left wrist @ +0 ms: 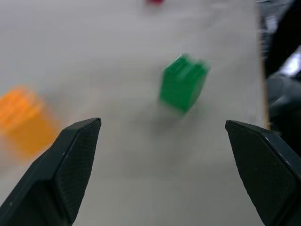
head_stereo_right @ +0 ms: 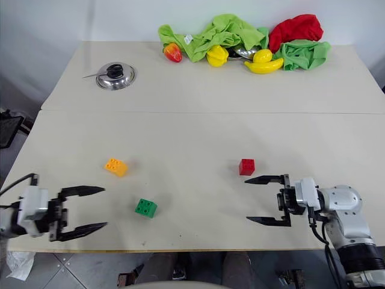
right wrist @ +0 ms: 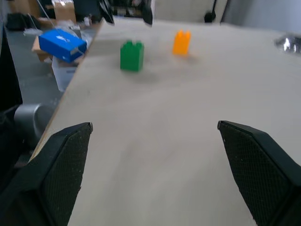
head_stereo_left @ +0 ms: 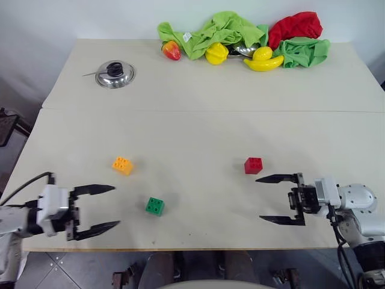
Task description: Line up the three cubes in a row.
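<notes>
Landmark: the small green plastic four-stud block (head_stereo_left: 154, 206) is sitting near the front edge of the beige matte table (head_stereo_left: 198, 129); all places below are being given from it.
Orange-yellow block: a small orange-yellow plastic four-stud block (head_stereo_left: 123, 165) is lying just beyond the green block and toward the robot's left, apart from it.
Red block: a small red plastic four-stud block (head_stereo_left: 253, 165) is lying well to the right of the green block and a little farther back, apart from both others.
Row status: the three are forming a shallow triangle, not a line; judged not yet started.
Left gripper: the left gripper (head_stereo_left: 96, 209) is hovering just left of the green block, its two black fingers spread wide and holding nothing.
Right gripper: the right gripper (head_stereo_left: 280, 199) is hovering well to the right of the green block, just in front of the red block, spread wide and empty.
Risk one: the blocks are small, hard and smooth; a finger closing off-centre is likely to be pushing one across the table rather than gripping it.
Risk two: the green block is sitting turned at an angle; a grip across its corners could be letting it twist or pop out.
Risk three: the green block is close to the front edge, so a nudge toward the robot could be sending it off.
Background: crumpled green and red cloths (head_stereo_left: 237, 31), yellow and red toy fruits (head_stereo_left: 216, 53) and a shiny metal lid (head_stereo_left: 115, 74) are lying far behind the green block, out of the working area.
</notes>
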